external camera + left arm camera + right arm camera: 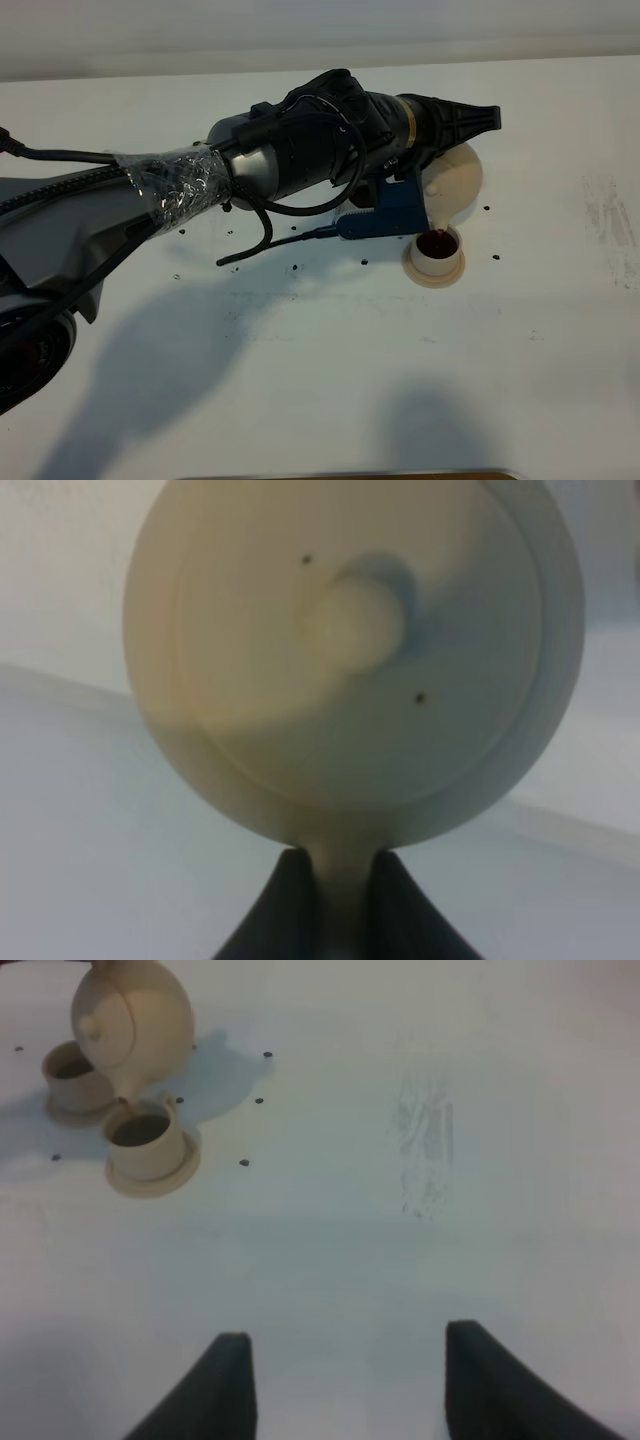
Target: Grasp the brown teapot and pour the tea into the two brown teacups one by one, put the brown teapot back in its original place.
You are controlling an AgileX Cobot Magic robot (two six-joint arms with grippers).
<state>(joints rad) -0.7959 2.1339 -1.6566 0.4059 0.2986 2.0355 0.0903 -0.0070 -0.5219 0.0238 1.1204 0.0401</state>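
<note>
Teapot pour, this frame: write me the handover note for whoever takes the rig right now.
Left gripper: shut on the brown teapot by its handle, pot tipped spout-down over the near teacup.
Right gripper: open, holding nothing, above bare table away from the cups.
Things: near teacup sits on its saucer with dark tea inside; the second teacup stands behind it on its own saucer, also dark inside, fill level unclear. The teapot's own saucer is not visible. Small dark specks dot the table around the cups.
Done: teapot grasped, near cup being poured.
Left: check the second cup, then return the teapot to its place.
</note>
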